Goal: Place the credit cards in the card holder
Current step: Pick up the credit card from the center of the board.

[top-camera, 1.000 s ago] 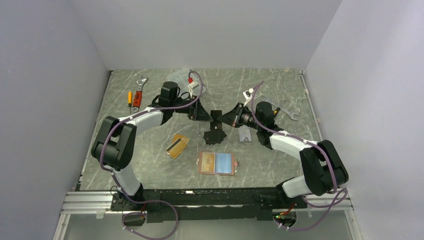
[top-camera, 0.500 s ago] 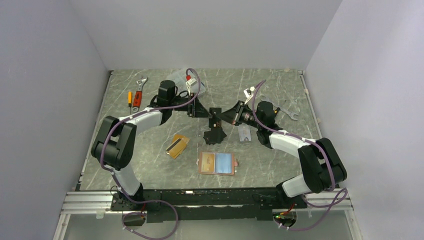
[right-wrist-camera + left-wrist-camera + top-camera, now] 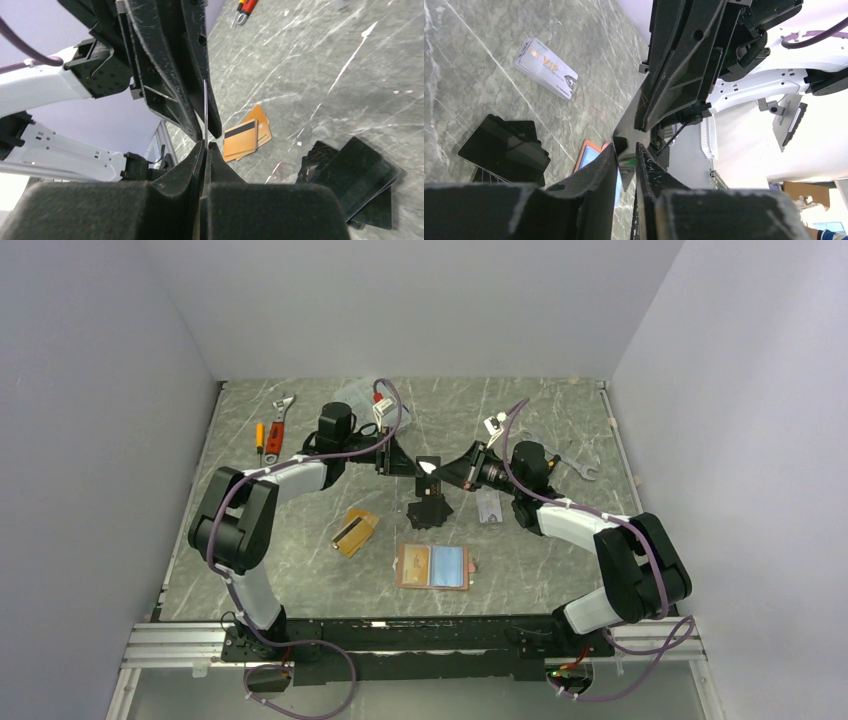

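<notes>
Grey marbled tabletop (image 3: 560, 430), pale lilac walls on three sides. Both arms reach inward and meet just above the centre of the top view.

Obs 1: the right gripper (image 3: 204, 150) has its jaws fully closed, pinching a thin dark card (image 3: 204, 107) by one edge. The card is off the table and stands on edge; in the right wrist view it reads as a thin line.

Obs 2: the left gripper (image 3: 626, 156) has its fingers (image 3: 601, 172) straddling the opposite end of the same card, with a narrow gap between them. Neither wrist view shows whether the pads actually press the card.

Obs 3: the card holder (image 3: 433, 567) lies open and flat at lower centre of the top view, pink rim, pale blue showing on its right half. It is well apart from both grippers and nothing touches it.

Obs 4: credit cards on the table.
- The orange-gold pair (image 3: 355, 531) lies overlapped, left of centre, the upper one with a dark stripe.
- The silver-grey card (image 3: 489, 507) lies flat, right of centre, "VIP" legible in the left wrist view.

Obs 5: a black stack (image 3: 429, 510) of glossy flat pieces lies fanned just below the grippers in the frame, between the orange and silver cards.

Other:
- adjustable wrench (image 3: 284, 406) and orange-handled tools (image 3: 266, 436), upper left
- open-end wrench (image 3: 580, 468), right
- clear box (image 3: 356, 395), behind the left arm
</notes>
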Robot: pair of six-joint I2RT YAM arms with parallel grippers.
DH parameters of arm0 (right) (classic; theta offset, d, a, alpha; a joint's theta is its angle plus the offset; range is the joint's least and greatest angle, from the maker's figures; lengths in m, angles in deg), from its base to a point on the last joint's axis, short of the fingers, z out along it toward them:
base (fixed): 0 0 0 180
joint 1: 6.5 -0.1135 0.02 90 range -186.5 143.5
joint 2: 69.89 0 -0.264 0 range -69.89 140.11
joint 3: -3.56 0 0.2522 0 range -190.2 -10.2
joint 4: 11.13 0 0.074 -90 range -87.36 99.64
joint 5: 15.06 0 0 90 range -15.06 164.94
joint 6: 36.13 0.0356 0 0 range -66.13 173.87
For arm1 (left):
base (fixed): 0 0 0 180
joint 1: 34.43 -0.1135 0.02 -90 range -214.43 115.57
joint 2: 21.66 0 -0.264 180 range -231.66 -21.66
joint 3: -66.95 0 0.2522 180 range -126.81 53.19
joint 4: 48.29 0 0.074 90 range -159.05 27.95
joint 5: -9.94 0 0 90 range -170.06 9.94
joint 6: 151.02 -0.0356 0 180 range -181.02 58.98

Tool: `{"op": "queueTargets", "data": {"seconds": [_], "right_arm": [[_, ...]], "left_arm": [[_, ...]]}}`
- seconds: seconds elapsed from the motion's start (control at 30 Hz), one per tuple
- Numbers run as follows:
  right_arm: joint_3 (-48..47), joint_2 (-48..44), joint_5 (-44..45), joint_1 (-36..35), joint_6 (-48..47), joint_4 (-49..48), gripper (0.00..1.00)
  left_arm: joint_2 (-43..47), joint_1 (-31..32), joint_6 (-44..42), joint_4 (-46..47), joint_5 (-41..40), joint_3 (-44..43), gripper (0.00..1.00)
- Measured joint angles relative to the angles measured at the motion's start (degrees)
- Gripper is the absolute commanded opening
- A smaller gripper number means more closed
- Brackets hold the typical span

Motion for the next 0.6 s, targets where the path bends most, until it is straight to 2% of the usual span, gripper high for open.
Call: {"op": "queueTargets", "data": {"seconds": [0.07,0.2,0.43,0.6], "right_arm": [[0.00,0.00,-0.81,-0.24,0.00,-0.02,0.00],[0.17,0.00,-1.92,-0.42,0.00,0.00,0.00],[0.46,-0.26,-2.84,-0.42,-0.33,0.46,0.00],[0.13,-0.26,-3.21,-0.50,-0.94,1.36,0.07]], "left_arm": [[-0.39,0.09,0.24,-0.09,0.66,-0.02,0.16],[-1.14,0.24,0.87,-0.07,2.86,-0.44,0.14],[-1.62,0.24,1.11,-0.11,4.79,-0.81,0.16],[-1.86,0.24,1.22,-0.09,5.07,-0.85,0.19]]}}
